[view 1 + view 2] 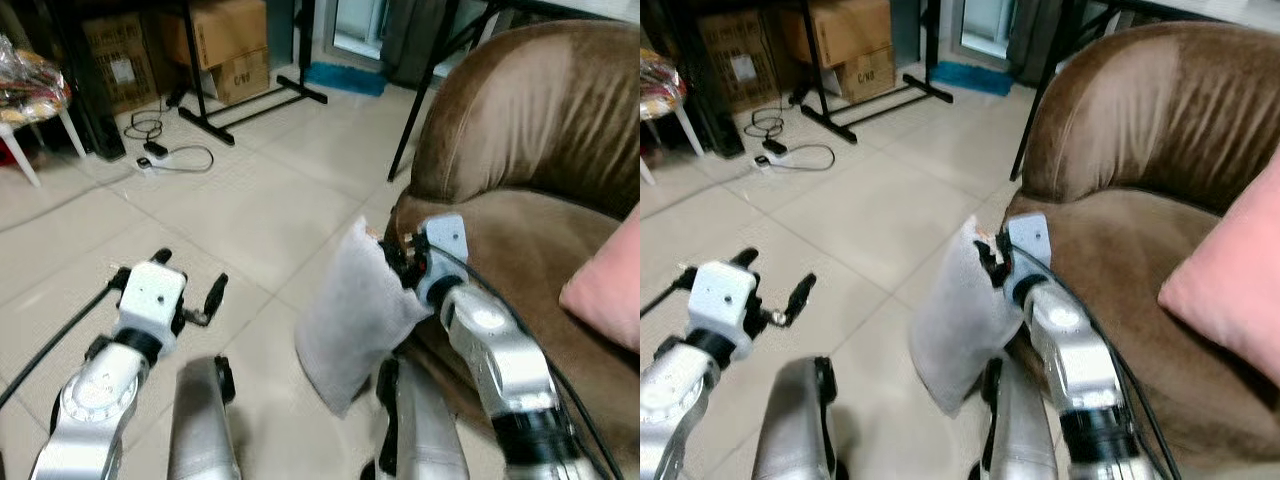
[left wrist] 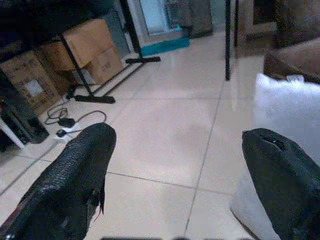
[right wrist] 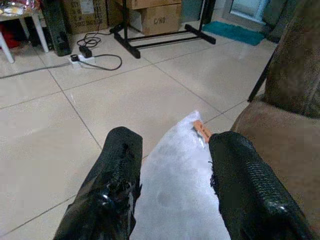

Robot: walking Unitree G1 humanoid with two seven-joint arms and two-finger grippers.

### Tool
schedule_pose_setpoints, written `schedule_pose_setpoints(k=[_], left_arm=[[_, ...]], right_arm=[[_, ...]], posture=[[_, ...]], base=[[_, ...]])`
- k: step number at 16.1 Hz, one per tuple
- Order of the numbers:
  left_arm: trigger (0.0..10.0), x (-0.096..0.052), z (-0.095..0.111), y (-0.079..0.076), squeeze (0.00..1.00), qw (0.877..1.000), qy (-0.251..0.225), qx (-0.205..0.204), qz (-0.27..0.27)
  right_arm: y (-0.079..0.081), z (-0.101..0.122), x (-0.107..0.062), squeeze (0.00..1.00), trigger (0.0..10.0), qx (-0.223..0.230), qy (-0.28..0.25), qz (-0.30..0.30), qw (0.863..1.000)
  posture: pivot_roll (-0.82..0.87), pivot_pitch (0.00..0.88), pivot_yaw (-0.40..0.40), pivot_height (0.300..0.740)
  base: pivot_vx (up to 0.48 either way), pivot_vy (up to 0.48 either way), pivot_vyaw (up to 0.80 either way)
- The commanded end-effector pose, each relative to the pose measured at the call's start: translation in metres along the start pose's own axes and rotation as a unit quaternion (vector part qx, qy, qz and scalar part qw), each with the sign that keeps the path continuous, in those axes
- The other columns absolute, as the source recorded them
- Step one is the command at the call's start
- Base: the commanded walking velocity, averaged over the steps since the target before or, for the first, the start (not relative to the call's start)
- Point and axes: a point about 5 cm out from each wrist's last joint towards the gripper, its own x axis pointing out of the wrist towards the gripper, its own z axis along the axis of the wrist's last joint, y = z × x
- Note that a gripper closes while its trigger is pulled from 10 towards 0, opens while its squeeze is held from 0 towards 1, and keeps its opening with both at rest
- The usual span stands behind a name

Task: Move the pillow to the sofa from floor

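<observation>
Two black fingers of the right gripper (image 3: 172,187) pinched the upper edge of the white pillow (image 1: 352,318), one on each face, with a small orange tag beside them. The pillow stood upright on the tiled floor (image 1: 250,210), its side just against the front edge of the brown sofa (image 1: 530,150). A pink cushion (image 1: 1235,285) lay on the sofa seat. The left gripper (image 2: 180,165) hovered over the tiles beside the pillow, jaws spread wide apart and holding nothing.
</observation>
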Motion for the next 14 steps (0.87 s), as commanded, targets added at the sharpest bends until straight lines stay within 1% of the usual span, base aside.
schedule_pose_setpoints(k=[1,2,3,4,5,6,7,8,9,11,12,13,14], left_arm=[[10.0,0.002,0.001,-0.002,0.0,1.0,0.0,0.007,-0.017],[10.0,0.003,0.001,-0.003,0.0,0.999,0.0,0.012,-0.03],[10.0,0.001,0.002,-0.004,0.0,0.999,-0.001,0.014,-0.038],[10.0,0.001,0.002,-0.004,0.0,0.999,-0.001,0.015,-0.043],[10.0,0.0,0.002,-0.005,0.0,0.998,0.001,0.016,-0.06],[10.0,-0.004,0.002,-0.008,0.0,0.996,0.007,0.016,-0.089],[10.0,-0.008,0.005,-0.01,0.0,0.994,0.007,0.013,-0.108],[10.0,-0.007,0.009,-0.011,0.0,0.992,0.001,0.012,-0.128],[10.0,-0.007,0.01,-0.011,0.0,0.991,-0.001,0.01,-0.133],[10.0,-0.01,0.015,-0.02,0.0,0.981,-0.004,-0.005,-0.194],[10.0,-0.012,0.016,-0.021,0.0,0.979,-0.004,-0.008,-0.205],[10.0,-0.016,0.018,-0.027,0.0,0.972,-0.001,-0.012,-0.234],[10.0,-0.018,0.018,-0.028,0.0,0.97,0.001,-0.013,-0.241]], right_arm=[[-0.007,0.001,0.002,0.0,10.0,0.001,-0.001,-0.007,1.0],[-0.007,-0.004,0.008,0.0,10.0,-0.022,0.017,-0.014,1.0],[-0.006,-0.007,0.01,0.0,10.0,-0.03,0.027,-0.018,0.999],[-0.006,-0.01,0.013,0.0,10.0,-0.017,0.03,-0.021,0.999],[-0.006,-0.015,0.02,1.0,10.0,0.011,0.037,-0.025,0.999],[-0.008,-0.019,0.03,1.0,10.0,0.02,0.04,-0.032,0.999],[-0.01,-0.02,0.034,1.0,10.0,0.017,0.044,-0.04,0.998],[-0.011,-0.02,0.039,1.0,10.0,0.012,0.048,-0.048,0.998],[-0.01,-0.02,0.04,1.0,10.0,0.011,0.05,-0.051,0.997],[-0.01,-0.019,0.05,1.0,10.0,-0.023,0.051,-0.079,0.995],[-0.009,-0.021,0.053,1.0,10.0,-0.031,0.055,-0.082,0.995],[-0.008,-0.026,0.054,0.8,10.0,-0.046,0.07,-0.092,0.992],[-0.007,-0.028,0.054,0.8,10.0,-0.049,0.074,-0.096,0.991]], posture=[[-0.09,0.0,-0.07,0.425],[-0.08,0.0,-0.082,0.42],[-0.07,0.0,-0.09,0.42],[-0.06,0.0,-0.092,0.42],[-0.06,0.0,-0.086,0.42],[-0.06,0.0,-0.073,0.42],[-0.05,0.0,-0.081,0.42],[-0.06,0.0,-0.077,0.42],[-0.06,0.0,-0.077,0.42],[-0.08,0.03,-0.058,0.42],[-0.08,0.035,-0.057,0.42],[-0.08,0.061,-0.061,0.42],[-0.08,0.065,-0.062,0.42]], base=[[0.0,0.0,0.0],[0.0,0.0,0.0],[0.0,0.0,0.0],[0.0,0.0,0.0],[0.0,0.0,0.0],[0.0,0.0,0.0],[0.0,0.0,0.0],[0.0,0.0,0.0],[0.0,0.0,0.0],[0.0,0.0,0.0],[0.0,0.0,0.0],[0.0,0.0,0.0],[0.0,0.0,0.0]])
